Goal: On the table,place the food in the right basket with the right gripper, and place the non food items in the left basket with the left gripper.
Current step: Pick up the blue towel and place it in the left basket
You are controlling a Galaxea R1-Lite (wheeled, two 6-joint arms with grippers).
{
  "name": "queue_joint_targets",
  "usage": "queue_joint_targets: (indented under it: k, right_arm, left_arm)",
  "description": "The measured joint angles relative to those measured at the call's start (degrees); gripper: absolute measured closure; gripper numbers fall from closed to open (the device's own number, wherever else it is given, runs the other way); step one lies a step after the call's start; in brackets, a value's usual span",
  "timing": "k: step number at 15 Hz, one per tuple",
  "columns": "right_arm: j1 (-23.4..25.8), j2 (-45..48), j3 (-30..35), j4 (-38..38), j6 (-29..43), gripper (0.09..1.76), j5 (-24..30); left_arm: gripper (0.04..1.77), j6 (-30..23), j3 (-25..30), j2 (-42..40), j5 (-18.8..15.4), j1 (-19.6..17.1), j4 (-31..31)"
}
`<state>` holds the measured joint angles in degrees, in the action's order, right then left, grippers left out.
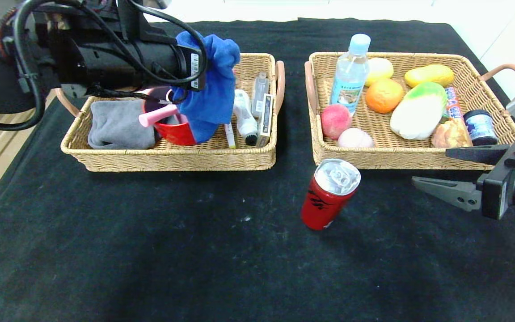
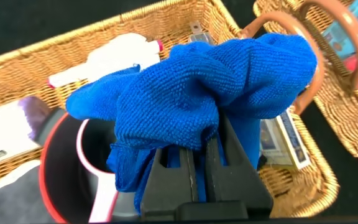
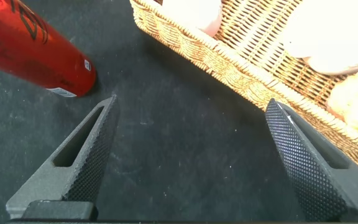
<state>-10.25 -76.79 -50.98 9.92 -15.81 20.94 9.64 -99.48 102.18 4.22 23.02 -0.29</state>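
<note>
Left end effector point(image 1: 197, 85) clamps a crumpled bright blue cloth point(image 1: 210, 91) above the left basket point(image 1: 172, 158).

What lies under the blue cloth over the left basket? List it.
Under the blue cloth, held by the shut left end effector, sits a red cup with a pink stick in the left basket. The cup's far side and the basket floor there are covered.
</note>
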Motion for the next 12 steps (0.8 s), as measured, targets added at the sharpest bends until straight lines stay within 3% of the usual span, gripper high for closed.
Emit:
queue_joint_targets:
  k: [4,9,12]
  right_arm:
    - [0.0,-0.02,0.0,0.0,0.0,0.14,0.02]
    - [0.0,-0.02,0.0,0.02,0.02,0.14,0.0]
    - [0.0,0.05,0.0,0.02,0.0,0.14,0.02]
  left_arm:
    - [1.62,0.13,-0.27,2.34,-2.05,-0.15,-0.22]
    - [1.62,0.22,-0.77,4.07,-2.21,-0.41,-0.3]
    - [1.15,0.28,-0.61,4.11,-2.95,-0.44,-0.2]
